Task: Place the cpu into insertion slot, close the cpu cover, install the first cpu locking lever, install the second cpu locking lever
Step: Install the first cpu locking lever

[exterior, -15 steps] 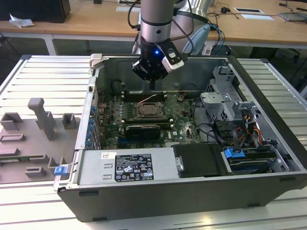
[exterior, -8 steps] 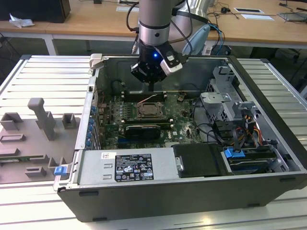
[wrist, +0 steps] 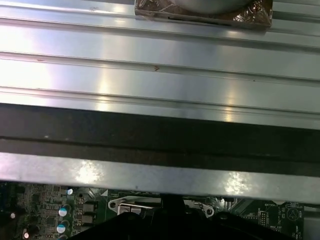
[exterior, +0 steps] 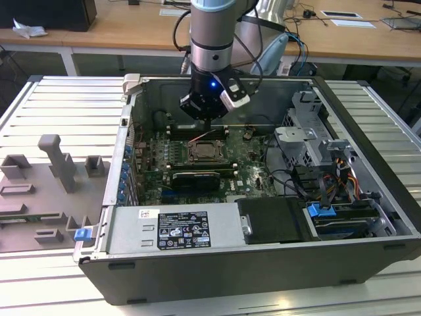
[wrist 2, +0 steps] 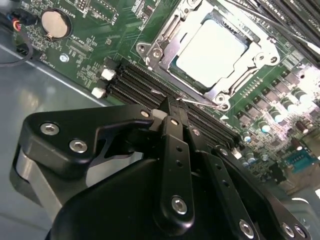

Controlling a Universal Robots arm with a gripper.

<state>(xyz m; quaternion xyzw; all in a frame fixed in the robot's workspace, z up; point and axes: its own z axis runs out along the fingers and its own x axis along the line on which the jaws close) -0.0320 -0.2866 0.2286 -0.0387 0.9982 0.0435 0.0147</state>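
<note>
One flat, pale matte cpu (wrist 2: pixel 212 50) sits inside the square insertion slot (wrist 2: pixel 150 50), with the silvery cpu cover (wrist 2: pixel 260 50) framing it. Your black gripper (wrist 2: pixel 172 107) hangs just above the memory slots beside the insertion slot, fingers pressed together, holding nothing.

Exterior view: the robot arm (exterior: pixel 212 33) descends vertically from the far side, wrist pointing straight down, a blue indicator light lit on its near face. The gripper (exterior: pixel 206 120) hangs beneath it. Second wrist view: the black fingers (wrist 2: pixel 172 131) are pressed together at the tips.
</note>
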